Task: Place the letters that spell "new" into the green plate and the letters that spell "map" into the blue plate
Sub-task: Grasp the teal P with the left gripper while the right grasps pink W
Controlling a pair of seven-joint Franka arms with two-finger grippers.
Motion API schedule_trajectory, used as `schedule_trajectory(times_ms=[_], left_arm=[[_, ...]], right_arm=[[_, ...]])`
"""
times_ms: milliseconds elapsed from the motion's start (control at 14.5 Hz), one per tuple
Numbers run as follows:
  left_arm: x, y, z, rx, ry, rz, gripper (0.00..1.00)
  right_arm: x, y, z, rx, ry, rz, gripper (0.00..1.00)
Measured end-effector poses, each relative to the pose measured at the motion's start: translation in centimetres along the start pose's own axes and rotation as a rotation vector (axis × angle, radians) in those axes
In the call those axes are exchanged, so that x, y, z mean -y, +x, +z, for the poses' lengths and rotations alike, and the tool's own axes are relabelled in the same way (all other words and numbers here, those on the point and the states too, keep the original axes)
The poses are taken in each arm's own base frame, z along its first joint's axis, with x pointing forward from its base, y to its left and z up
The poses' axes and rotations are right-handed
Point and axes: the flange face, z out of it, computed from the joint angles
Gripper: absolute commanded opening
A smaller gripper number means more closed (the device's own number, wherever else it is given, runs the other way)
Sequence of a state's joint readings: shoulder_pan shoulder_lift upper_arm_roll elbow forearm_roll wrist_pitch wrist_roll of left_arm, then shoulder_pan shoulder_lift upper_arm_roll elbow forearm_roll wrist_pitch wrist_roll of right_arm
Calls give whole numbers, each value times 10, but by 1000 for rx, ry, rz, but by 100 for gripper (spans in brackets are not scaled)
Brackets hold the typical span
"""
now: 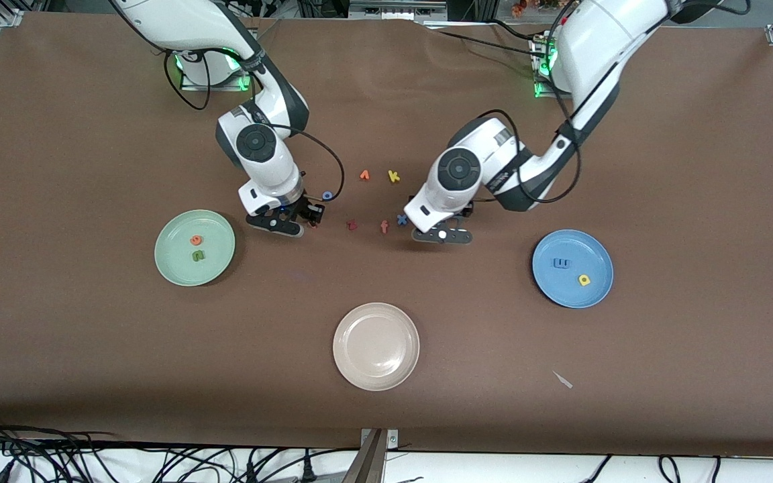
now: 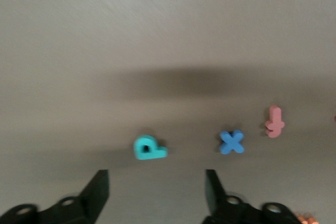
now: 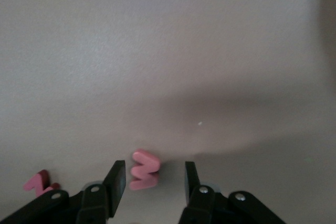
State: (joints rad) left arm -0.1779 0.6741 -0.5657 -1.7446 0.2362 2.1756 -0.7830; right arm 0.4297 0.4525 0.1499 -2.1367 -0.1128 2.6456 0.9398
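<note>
round pale green plate (image 1: 170, 263): holds orange foam e (image 1: 196, 239) and green foam n (image 1: 198, 255). round blue plate (image 1: 599, 293): blue m (image 1: 561, 263), yellow a (image 1: 584, 280). left hand (image 2: 156, 192): released, over teal p (image 2: 149, 148) on table (image 1: 91, 349). right hand (image 3: 154, 184): released, straddling salmon w (image 3: 143, 169).

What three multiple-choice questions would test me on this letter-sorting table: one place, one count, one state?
1. Where is the teal p? A in the green plate; B on the table beside the blue x; C in the right gripper.
2. Letters in the green plate? A one; B two; C four.
3. The right gripper is: A shut, empty; B holding a letter aloft; C open around the salmon w.
Answers: 1 B, it lies on the table near the x. 2 B, orange e and green n. 3 C, its fingers stand apart either side of the w.
</note>
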Motion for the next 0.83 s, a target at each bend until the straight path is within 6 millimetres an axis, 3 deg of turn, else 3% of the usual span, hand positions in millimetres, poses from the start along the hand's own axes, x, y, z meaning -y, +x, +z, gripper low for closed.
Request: schedule_trajectory(times_ms=[277,830], left_arm=[[4,3,34,38,10,-18,70],[9,6,47,12,57,24,67]], right_arm=[[8,-10,9,-2,14,26,54],[7,-12,22,-1,17,21,50]])
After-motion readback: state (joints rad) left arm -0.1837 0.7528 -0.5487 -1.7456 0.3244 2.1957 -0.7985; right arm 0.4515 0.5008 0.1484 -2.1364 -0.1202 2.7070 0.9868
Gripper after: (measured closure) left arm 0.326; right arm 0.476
